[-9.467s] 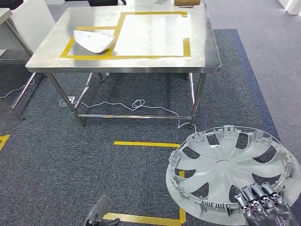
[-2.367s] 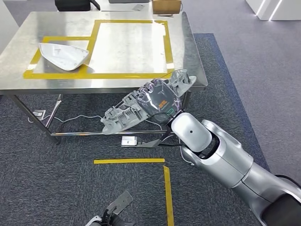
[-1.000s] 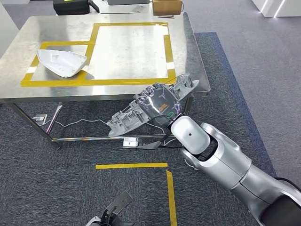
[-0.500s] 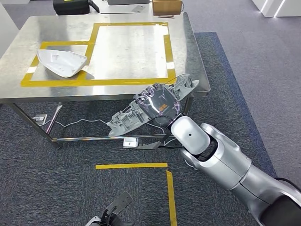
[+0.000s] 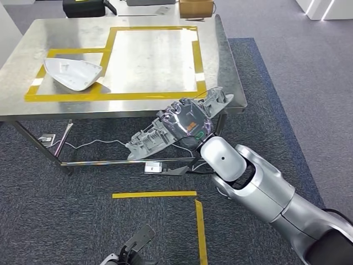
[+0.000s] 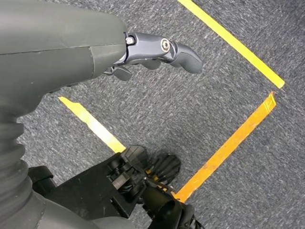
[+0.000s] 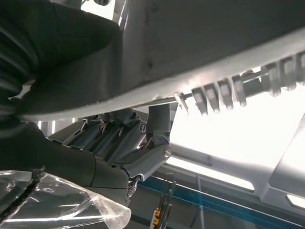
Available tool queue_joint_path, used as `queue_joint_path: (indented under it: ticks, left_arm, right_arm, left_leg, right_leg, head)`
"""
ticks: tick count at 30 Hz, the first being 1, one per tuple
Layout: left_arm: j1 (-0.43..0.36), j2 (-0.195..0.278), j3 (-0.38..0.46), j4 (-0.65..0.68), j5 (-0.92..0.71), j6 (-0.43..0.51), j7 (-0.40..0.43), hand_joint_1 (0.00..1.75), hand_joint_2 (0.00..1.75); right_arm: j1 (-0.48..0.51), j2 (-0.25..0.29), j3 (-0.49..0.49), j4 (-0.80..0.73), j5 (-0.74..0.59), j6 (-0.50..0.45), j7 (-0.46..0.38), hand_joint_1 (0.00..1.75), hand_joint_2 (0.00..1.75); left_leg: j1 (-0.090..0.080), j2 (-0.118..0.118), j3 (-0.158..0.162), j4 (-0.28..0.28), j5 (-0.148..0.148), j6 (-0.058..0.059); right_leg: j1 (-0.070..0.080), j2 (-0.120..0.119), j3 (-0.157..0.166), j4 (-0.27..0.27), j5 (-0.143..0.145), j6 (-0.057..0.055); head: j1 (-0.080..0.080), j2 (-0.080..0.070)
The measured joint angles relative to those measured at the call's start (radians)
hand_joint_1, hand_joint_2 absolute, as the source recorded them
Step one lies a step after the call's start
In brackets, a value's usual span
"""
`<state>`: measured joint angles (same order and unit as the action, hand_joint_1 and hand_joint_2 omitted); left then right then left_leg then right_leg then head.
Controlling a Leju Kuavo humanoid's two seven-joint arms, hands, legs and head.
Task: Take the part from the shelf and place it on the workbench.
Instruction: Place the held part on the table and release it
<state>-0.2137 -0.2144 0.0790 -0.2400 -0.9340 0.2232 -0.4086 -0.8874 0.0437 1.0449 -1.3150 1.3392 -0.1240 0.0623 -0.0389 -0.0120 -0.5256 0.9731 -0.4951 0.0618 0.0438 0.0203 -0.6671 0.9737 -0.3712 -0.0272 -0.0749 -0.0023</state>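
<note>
Wheel cover (image 5: 175, 130), grey plastic and seen nearly edge-on, is held in the right hand (image 5: 189, 122) out in front of the workbench (image 5: 226, 66), tilted so its far tip overlaps the bench's front right corner while its low end hangs over the carpet below the tabletop. From the right wrist view, the dark fingers (image 7: 118, 143) are curled up against the cover's ribbed rim (image 7: 230, 90), gripping it. On the bench, the big taped rectangle (image 5: 150, 61) nearest the cover lies bare, and a white shell-shaped piece (image 5: 71, 73) sits in the smaller taped box at the left, well apart. The left hand (image 6: 158, 47) hangs low over the carpet by the yellow floor tape (image 6: 223, 150), fingers loosely extended and holding nothing. Compared with half a second ago, cover, arm and bench sit just as they were; nine seconds back, the cover was carried face-up, well short of the bench.
</note>
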Motion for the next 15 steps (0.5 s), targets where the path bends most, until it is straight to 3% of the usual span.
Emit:
queue_joint_path:
  ticks: [2, 5, 7, 8, 10, 11, 13, 15]
  left_arm:
    - [-0.001, -0.001, 0.0, 0.0, 0.001, -0.003, -0.003, 0.0, 1.75]
    - [-0.001, -0.001, 0.0, 0.0, 0.002, -0.006, -0.005, 0.0, 1.75]
    - [0.001, 0.0, 0.0, 0.0, 0.002, -0.006, -0.005, 0.0, 1.75]
    - [0.002, 0.0, 0.0, 0.0, 0.002, -0.007, -0.005, 0.0, 1.75]
    - [0.003, 0.0, 0.0, 0.0, 0.002, -0.008, -0.005, 0.0, 1.75]
    - [0.002, 0.0, 0.0, 0.0, 0.002, -0.008, -0.005, 0.0, 1.75]
    - [-0.001, 0.0, -0.001, 0.0, 0.003, -0.008, -0.005, 0.0, 1.75]
    - [-0.001, 0.0, -0.001, -0.001, 0.003, -0.007, -0.005, 0.0, 1.75]
  right_arm:
    - [0.0, 0.0, 0.0, 0.0, 0.0, -0.001, 0.0, 1.75, 1.75]
    - [0.002, -0.002, -0.001, 0.0, 0.0, -0.003, 0.0, 1.75, 1.75]
    - [0.006, -0.004, -0.001, 0.0, 0.001, -0.003, 0.0, 1.75, 1.75]
    - [0.008, -0.006, -0.001, 0.001, 0.001, -0.003, 0.0, 1.75, 1.75]
    - [0.01, -0.006, -0.001, 0.001, 0.002, -0.003, 0.0, 1.75, 1.75]
    - [0.009, -0.007, -0.001, 0.001, 0.002, -0.004, 0.0, 1.75, 1.75]
    - [0.007, -0.009, -0.001, 0.002, 0.003, -0.007, 0.001, 1.75, 1.75]
    - [0.005, -0.012, -0.001, 0.001, 0.003, -0.011, 0.002, 1.75, 1.75]
  left_leg:
    - [0.006, 0.003, 0.01, -0.014, 0.008, 0.008]
    - [0.011, 0.005, 0.019, -0.019, 0.007, 0.011]
    - [0.014, 0.005, 0.025, -0.015, -0.003, 0.007]
    - [0.017, 0.005, 0.031, -0.013, -0.011, 0.002]
    - [0.023, 0.005, 0.048, -0.005, -0.032, -0.009]
    - [0.024, 0.005, 0.053, 0.0, -0.043, -0.016]
    - [0.024, 0.006, 0.055, 0.007, -0.059, -0.029]
    - [0.023, 0.008, 0.058, 0.007, -0.069, -0.039]
  right_leg:
    - [-0.001, -0.001, -0.02, 0.032, -0.019, 0.011]
    - [-0.018, -0.008, -0.114, 0.216, -0.089, 0.032]
    - [-0.034, -0.012, -0.166, 0.298, -0.097, 0.045]
    - [-0.04, -0.014, -0.163, 0.281, -0.072, 0.05]
    - [-0.049, -0.019, -0.107, 0.16, -0.004, 0.059]
    - [-0.051, -0.02, -0.072, 0.1, 0.013, 0.061]
    - [-0.048, -0.018, -0.034, 0.047, 0.0, 0.053]
    - [-0.046, -0.014, -0.024, 0.043, -0.019, 0.036]
  head:
    - [0.003, 0.0]
    - [0.008, 0.0]
    - [0.008, 0.0]
    - [0.008, 0.0]
    - [0.008, 0.0]
    - [0.01, 0.0]
    - [0.011, 0.0]
    - [0.011, 0.0]
